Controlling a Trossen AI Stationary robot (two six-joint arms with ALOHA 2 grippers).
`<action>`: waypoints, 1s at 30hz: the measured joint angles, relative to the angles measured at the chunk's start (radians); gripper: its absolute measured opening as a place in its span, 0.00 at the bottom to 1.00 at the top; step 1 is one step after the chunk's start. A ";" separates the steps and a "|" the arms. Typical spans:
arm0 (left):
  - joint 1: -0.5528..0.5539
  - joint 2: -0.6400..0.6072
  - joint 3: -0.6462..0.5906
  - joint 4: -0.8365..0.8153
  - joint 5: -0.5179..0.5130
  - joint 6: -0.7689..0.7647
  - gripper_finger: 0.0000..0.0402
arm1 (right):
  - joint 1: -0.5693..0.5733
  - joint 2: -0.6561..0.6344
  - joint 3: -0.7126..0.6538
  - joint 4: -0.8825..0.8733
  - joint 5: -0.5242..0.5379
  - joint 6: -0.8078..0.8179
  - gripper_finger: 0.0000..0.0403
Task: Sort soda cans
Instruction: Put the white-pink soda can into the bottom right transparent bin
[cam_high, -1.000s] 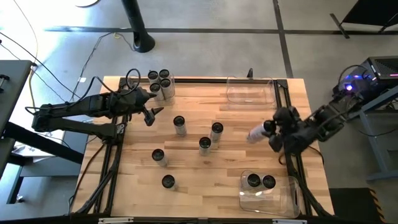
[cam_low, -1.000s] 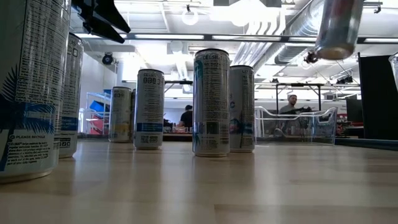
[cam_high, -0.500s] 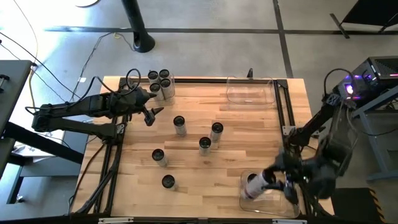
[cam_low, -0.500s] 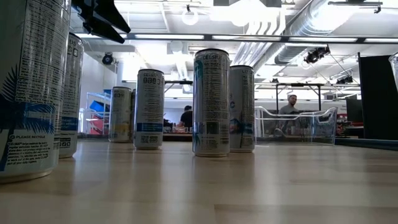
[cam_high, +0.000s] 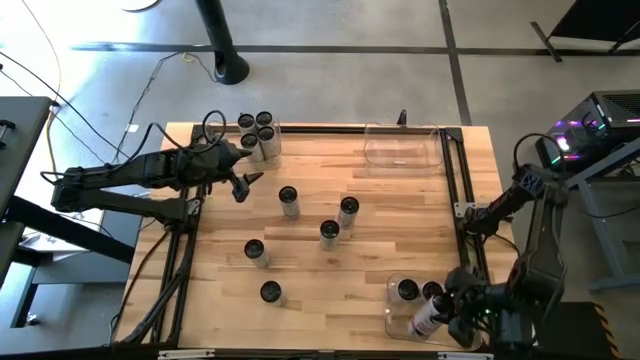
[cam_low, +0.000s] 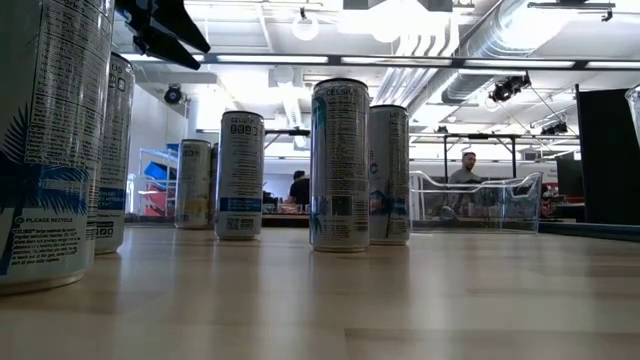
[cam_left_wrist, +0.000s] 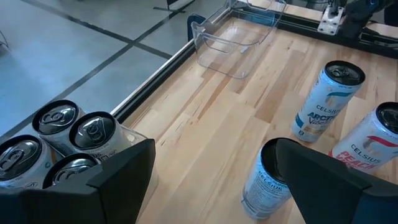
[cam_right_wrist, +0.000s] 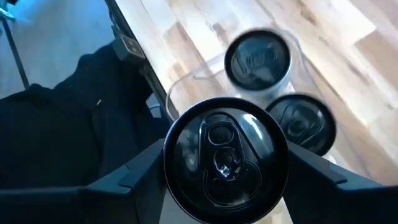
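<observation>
From the high view I see my right gripper (cam_high: 447, 314) at the near right corner of the table (cam_high: 400, 200), holding a tilted soda can (cam_high: 428, 318) over the clear bin (cam_high: 470, 322). Two upright cans (cam_high: 418, 290) stand in this bin just beside the held one, on the side toward the table's middle. My left gripper (cam_high: 245, 172) waits with its fingers spread wide and empty; four cans in a tray (cam_high: 257, 134) are just past it, five loose cans (cam_high: 325, 230) farther out on the wood.

The low view shows none of the right gripper, only standing cans (cam_low: 339, 165) and an empty bin (cam_low: 475, 200) behind.

The left wrist view gives labels that the top view hides: a pale blue can (cam_left_wrist: 326, 99) and a red one (cam_left_wrist: 373, 137) ahead of the open fingers.

The right wrist view shows the held can's top (cam_right_wrist: 225, 158) clamped between both fingers (cam_right_wrist: 130, 180), the two binned cans (cam_right_wrist: 258, 59) directly beyond it.
</observation>
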 joint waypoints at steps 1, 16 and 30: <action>0.000 0.000 0.000 0.000 -0.002 -0.001 0.82 | 0.000 0.008 0.000 0.002 -0.006 0.002 0.59; 0.000 -0.001 0.000 0.000 -0.017 -0.044 0.82 | 0.001 0.149 0.001 -0.038 -0.052 -0.006 0.59; 0.000 -0.001 0.000 0.000 -0.042 -0.069 0.82 | -0.004 0.286 0.001 0.016 0.010 -0.078 0.60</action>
